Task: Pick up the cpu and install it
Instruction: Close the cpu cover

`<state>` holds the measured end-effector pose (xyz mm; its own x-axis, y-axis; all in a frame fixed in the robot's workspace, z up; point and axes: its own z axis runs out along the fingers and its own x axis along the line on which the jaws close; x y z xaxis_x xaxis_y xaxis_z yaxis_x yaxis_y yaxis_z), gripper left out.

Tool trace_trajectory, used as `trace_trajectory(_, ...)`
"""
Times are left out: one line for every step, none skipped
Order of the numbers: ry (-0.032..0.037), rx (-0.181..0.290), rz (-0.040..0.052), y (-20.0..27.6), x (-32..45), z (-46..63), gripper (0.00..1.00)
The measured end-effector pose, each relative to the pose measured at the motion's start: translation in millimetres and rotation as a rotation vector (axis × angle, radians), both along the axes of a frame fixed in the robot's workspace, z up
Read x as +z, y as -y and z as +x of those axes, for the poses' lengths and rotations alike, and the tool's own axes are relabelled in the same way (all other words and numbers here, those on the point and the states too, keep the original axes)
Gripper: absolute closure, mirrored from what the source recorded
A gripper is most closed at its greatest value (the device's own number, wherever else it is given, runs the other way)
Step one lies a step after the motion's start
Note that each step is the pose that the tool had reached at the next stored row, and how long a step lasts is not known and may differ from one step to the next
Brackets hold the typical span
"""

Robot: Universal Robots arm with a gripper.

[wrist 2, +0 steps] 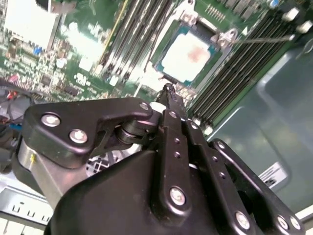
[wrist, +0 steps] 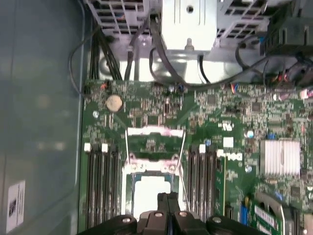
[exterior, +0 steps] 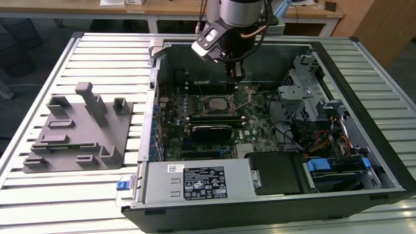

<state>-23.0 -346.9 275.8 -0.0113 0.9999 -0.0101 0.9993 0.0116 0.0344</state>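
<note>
Position: gripper (exterior: 236,77) hovering over cpu (wrist 2: 188,58), which lies in socket (wrist: 151,169).
With nothing pinched, fingers (wrist 2: 172,122) are pressed together; gripper is seen at upper centre of the exterior view.

The exterior view shows one worktop (exterior: 78,195), one open computer case (exterior: 383,146), one grey fixture plate (exterior: 71,146) and one arm with one gripper (exterior: 236,75), whose two fingers (wrist 2: 173,142) are pressed together. The case holds one motherboard (exterior: 170,122), one cpu (exterior: 217,103) and one power supply (exterior: 195,183). The first wrist view adds one coin cell (wrist: 114,102), one finned heatsink (wrist: 280,156) and two banks of memory slots (wrist: 102,181).
</note>
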Motion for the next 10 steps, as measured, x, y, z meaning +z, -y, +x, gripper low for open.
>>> trace_trajectory(-0.0001, 0.000, 0.0000, 0.1, 0.0, 3.6, 0.89)
trace_trajectory(0.0000, 0.000, 0.0001, 0.1, -0.1, 6.5, 0.89)
trace_trajectory(0.0000, 0.000, 0.0001, -0.3, -0.2, 9.1, 0.89)
trace_trajectory(0.0000, 0.000, -0.0001, -1.0, -0.5, 11.1, 0.89)
trace_trajectory(0.0000, 0.000, 0.0000, -2.1, -1.0, 12.8, 0.89)
trace_trajectory(0.0000, 0.000, 0.0000, -3.7, -1.6, 14.4, 0.89)
trace_trajectory(0.0000, 0.000, -0.0001, -5.2, -2.3, 15.8, 0.89)
trace_trajectory(-0.0001, 0.000, -0.0002, -6.2, -3.1, 17.3, 0.89)
trace_trajectory(-0.0002, 0.000, -0.0002, -7.2, -3.9, 18.6, 0.89)
trace_trajectory(-0.0003, 0.000, 0.0000, -8.0, -4.9, 19.4, 0.89)
